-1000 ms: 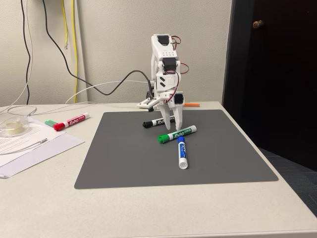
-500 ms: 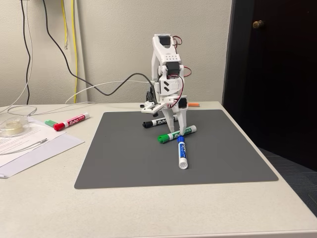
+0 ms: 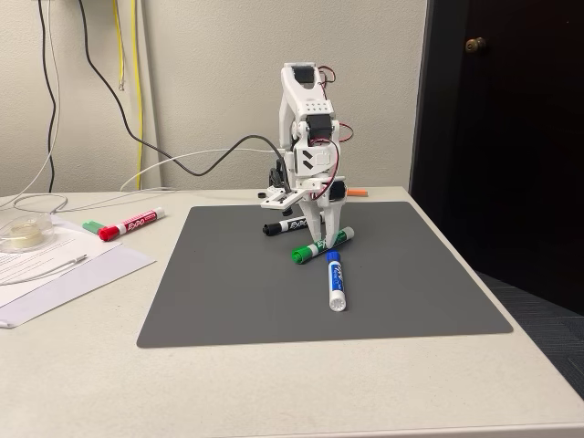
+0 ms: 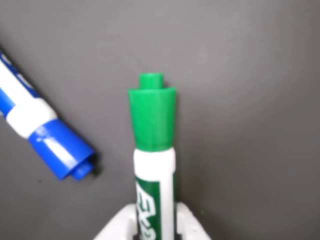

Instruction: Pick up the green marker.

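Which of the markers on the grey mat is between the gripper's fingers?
The green marker, green cap and label, sits between the gripper fingers; the blue marker and black marker lie untouched.

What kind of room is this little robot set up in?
Probably an office or a small lab corner. A plain table holds a grey mat with whiteboard markers, among them the green marker at the gripper. Papers lie nearby, cables hang down the wall, and a dark door stands alongside.

Pale table under grey mat, papers.
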You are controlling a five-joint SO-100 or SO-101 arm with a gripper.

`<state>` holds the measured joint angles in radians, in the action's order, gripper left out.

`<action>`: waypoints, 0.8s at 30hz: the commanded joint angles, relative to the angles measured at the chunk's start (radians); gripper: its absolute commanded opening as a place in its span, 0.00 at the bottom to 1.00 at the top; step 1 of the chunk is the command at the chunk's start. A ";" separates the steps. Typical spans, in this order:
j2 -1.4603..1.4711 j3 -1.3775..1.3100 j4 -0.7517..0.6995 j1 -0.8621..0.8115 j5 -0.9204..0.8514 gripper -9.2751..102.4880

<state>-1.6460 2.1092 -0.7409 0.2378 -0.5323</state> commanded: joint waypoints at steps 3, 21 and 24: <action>-0.008 -0.025 -0.002 0.008 0.003 0.08; -0.218 -0.419 -0.364 -0.115 0.282 0.08; -0.310 -0.408 -0.370 -0.166 0.325 0.08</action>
<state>-1.8270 1.7411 -1.1029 0.1104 -0.2301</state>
